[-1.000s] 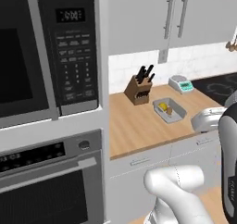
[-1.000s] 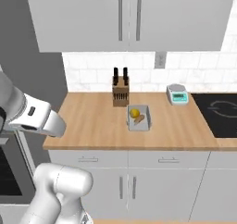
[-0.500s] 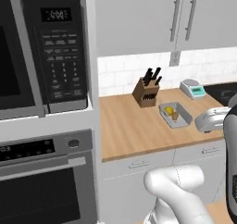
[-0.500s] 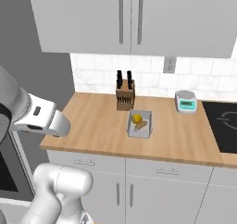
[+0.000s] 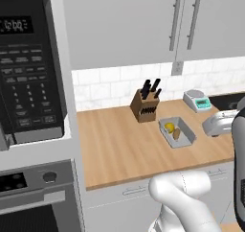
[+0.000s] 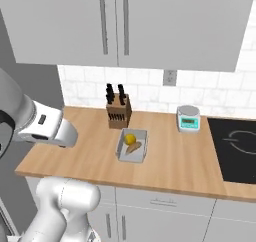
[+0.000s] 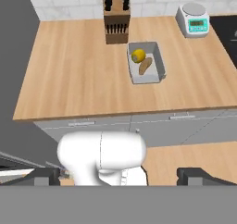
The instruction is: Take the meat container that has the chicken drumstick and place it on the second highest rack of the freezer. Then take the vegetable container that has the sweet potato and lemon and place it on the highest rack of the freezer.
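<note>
- Grey shallow rectangular vegetable container (image 7: 146, 63) rests mid-way on the wooden countertop (image 7: 74, 75), holding a round yellow lemon (image 7: 138, 56) beside a tan sweet potato (image 7: 145, 65)
- Wooden knife block (image 7: 116, 23) just behind it; pale kitchen scale (image 7: 194, 19) apart, display unreadable
- Two-finger gripper (image 7: 125, 176) released, jaws spread wide, empty

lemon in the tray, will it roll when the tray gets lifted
Probably, if tilted: the lemon looks round and loose. The tray walls and the sweet potato beside it should contain it. The tray itself looks rigid and shallow, likely light.
</note>
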You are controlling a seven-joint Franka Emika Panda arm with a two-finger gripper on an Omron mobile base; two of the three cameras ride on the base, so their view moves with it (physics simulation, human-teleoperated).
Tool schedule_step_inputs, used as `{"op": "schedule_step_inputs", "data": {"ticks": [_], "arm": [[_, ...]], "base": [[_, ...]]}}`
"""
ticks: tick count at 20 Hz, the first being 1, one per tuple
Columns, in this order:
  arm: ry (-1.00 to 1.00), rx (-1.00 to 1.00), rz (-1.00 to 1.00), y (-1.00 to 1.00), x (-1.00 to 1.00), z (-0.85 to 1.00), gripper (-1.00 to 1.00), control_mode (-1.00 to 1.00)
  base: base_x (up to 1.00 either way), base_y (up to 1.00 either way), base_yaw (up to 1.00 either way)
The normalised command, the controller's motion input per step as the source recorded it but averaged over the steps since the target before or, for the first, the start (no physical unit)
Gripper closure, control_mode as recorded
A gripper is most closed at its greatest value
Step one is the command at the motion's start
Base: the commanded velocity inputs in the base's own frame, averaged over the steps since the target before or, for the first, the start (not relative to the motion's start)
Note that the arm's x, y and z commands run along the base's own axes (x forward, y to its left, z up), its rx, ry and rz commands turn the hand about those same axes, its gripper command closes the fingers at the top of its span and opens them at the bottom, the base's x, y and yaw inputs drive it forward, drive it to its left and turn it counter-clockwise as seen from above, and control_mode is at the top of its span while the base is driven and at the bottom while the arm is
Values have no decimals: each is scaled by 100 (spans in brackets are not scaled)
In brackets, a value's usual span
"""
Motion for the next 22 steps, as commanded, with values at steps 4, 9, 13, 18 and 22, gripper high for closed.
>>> {"op": "schedule_step_inputs", "data": {"ticks": [4, 9, 13, 18, 22], "arm": [[0, 0, 0, 0, 0, 0, -100, 100], [0, 0, 0, 0, 0, 0, -100, 100], [0, 0, 0, 0, 0, 0, -100, 100], [0, 0, 0, 0, 0, 0, -100, 100], [0, 0, 0, 0, 0, 0, -100, 100]], "base": [[40, -7, 8], [22, -15, 22], [11, -34, 3], [13, -43, -12], [18, -21, -14]]}}
